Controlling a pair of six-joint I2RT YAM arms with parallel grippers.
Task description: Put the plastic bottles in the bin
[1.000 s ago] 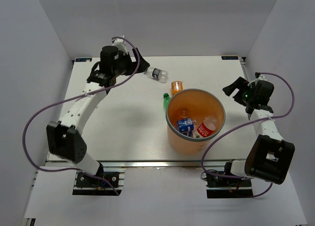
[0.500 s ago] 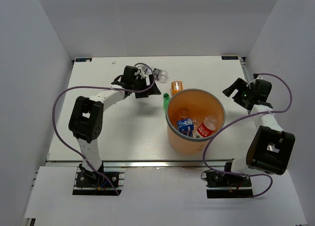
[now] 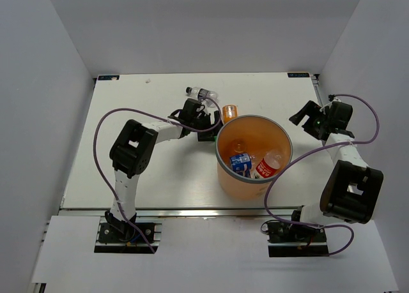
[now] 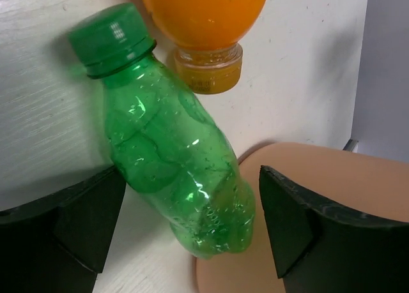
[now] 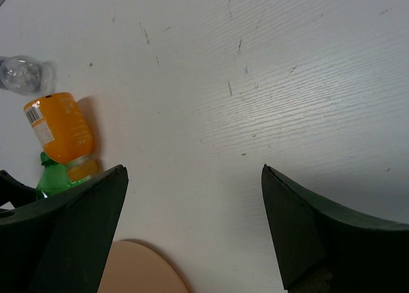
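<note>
L end effector (image 3: 207,121) is at the bin's (image 3: 222,160) far-left side, wide open. Its fingers (image 4: 83,219) sit either side of the green bottle (image 4: 172,165) w/o clamping it. One finger is right beside the bottle; can't tell if it touches. The other stands apart from it, over the bin wall (image 4: 332,184).

Green bottle lies on the desk (image 3: 147,159), base against the bin's outer wall, cap pointing away from the bin. Orange bottle (image 4: 204,12) lies just past it, farther from the bin, cap end just beside the green bottle's shoulder. Clear bottle (image 3: 203,94) lies farther out again, beyond the bin's far-left, apart from both.

Inside the bin: blue-label bottle (image 3: 240,161) and red-label bottle (image 3: 268,165), side by side on the near half of the floor.

R end effector (image 3: 301,117) hangs off the bin's far-right side, well apart, fully open w/ nothing btwn its fingers (image 5: 307,235). Its cam looks across bare desk toward the bin's rim (image 5: 137,267), w/ the orange, green and clear bottles at the left edge.
</note>
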